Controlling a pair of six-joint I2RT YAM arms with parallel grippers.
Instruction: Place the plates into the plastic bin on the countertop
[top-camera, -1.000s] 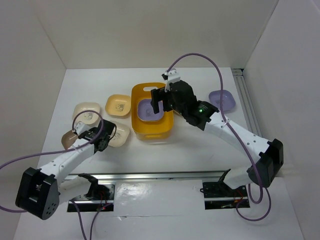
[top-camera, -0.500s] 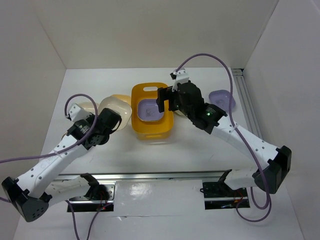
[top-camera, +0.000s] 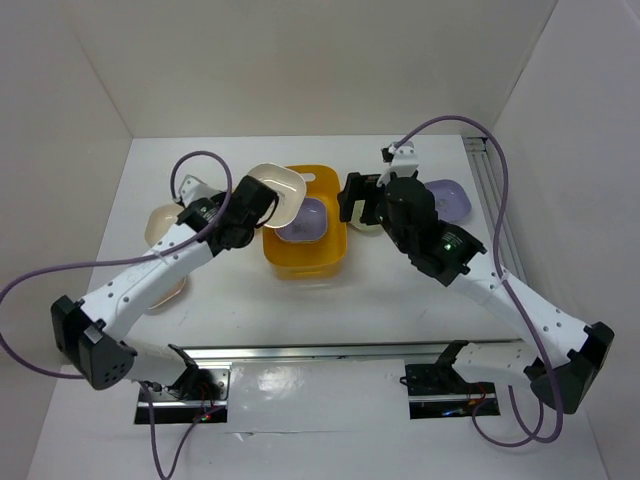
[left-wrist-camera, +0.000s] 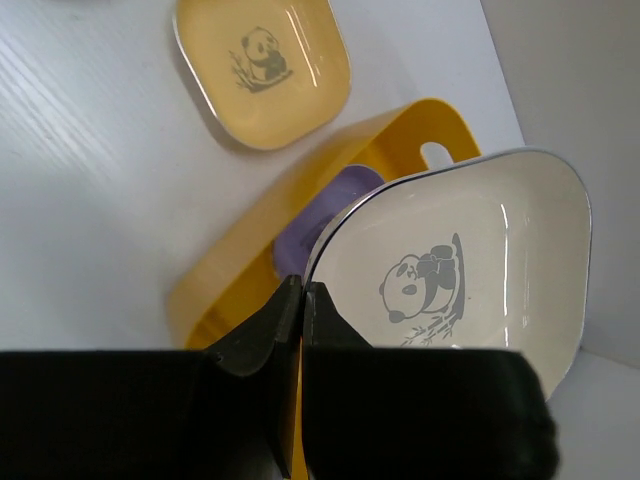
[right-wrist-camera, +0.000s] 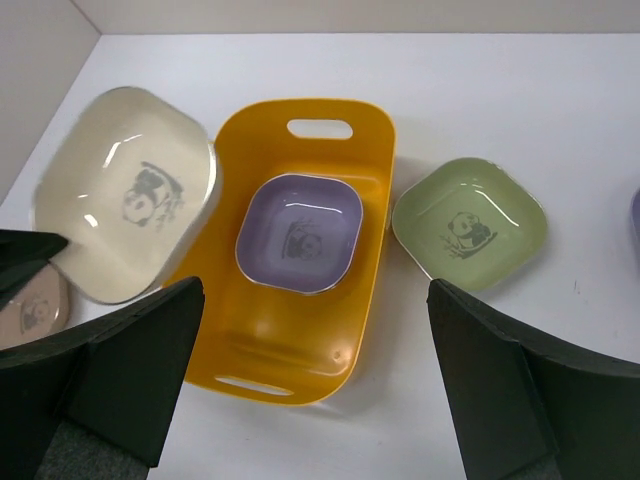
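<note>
Left gripper: my left gripper is pinched tight on the rim of a cream plate.
Cream plate: it hangs tilted, panda print showing, over the left rim of the bin, raised above the countertop.
Right gripper: my right gripper stands wide open and holds nothing; it hovers just beside the bin's right wall.
Bin: the deep yellow-orange tub sits on the countertop between my two arms, with its slot handle on the far rim.
Purple plate: one purple plate lies flat on the bin's floor, towards the far end.
Green plate: a green plate rests on the countertop just beside the bin's right side.
Yellow plate: a yellow plate lies on the countertop to the left of the bin, apart from it.
Other plates: a second purple plate sits well to the right near the rail; a tan plate lies at the left.
</note>
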